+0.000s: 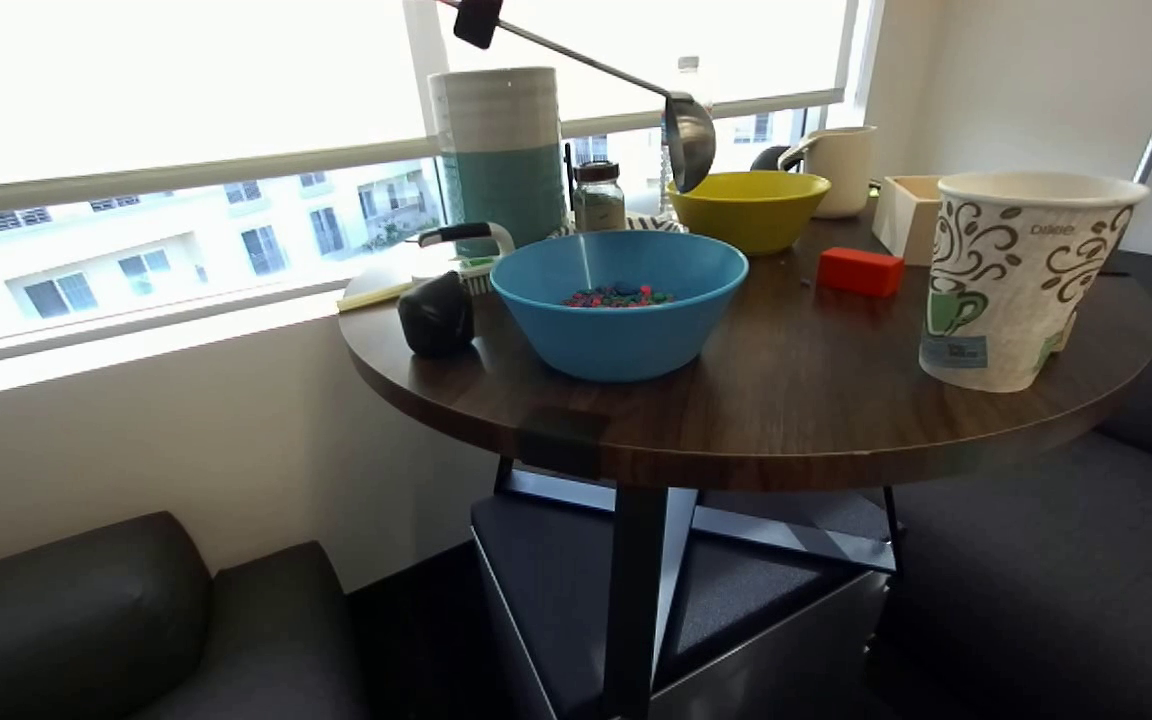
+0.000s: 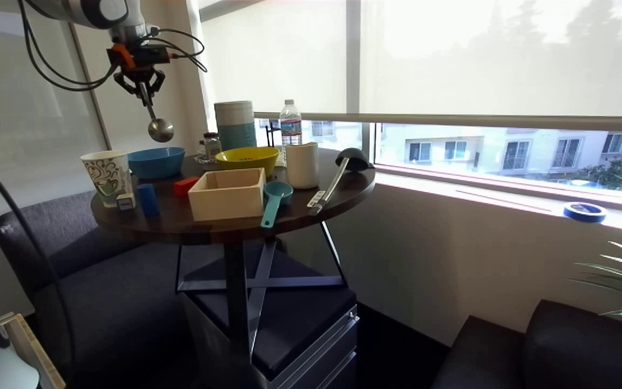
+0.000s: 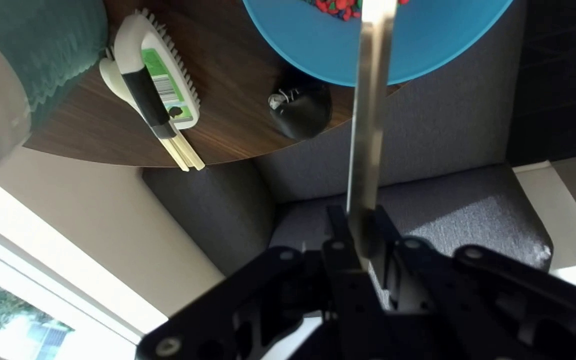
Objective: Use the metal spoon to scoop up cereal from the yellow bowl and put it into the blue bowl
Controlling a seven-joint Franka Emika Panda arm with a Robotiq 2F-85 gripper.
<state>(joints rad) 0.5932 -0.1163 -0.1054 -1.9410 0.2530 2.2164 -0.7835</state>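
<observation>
A round dark-wood table (image 1: 806, 400) is crowded with household goods. A tall white-and-teal round vessel (image 1: 504, 165) is stood near the bowls, where a sideways swing could be blocked. A wide turquoise-blue round bowl (image 1: 616, 345) is set near the table's edge; near it, a smaller bright yellow round bowl (image 1: 751, 220) is placed.

Above the blue bowl and apart from it, a large shiny silver metal spoon (image 2: 161, 130) is suspended, its long thin handle clenched in the jaws of the black robot gripper (image 2: 146, 99), well back from the deep round head. The head is tipped sideways; any contents cannot be made out. By judgement, the metal is stiff, smooth and head-heavy, so a twist in the grip may be expected; the handle is best pinched squarely and turned slowly.

A white patterned paper cup (image 1: 1026, 280), presumably light and easily toppled, is stood well apart. A black-and-white scrub brush (image 3: 160, 82) is laid near the blue bowl, and a rounded black object (image 1: 438, 318) of unclear kind is left just beside that bowl, where a low approach might be caught. A small red block (image 1: 860, 272) is seen near the yellow bowl. Loose red and dark cereal bits (image 1: 621, 297) are gathered in the blue bowl, while coloured specks (image 2: 247, 159), probably more cereal, are visible in the yellow one; a jolt could scatter them.
</observation>
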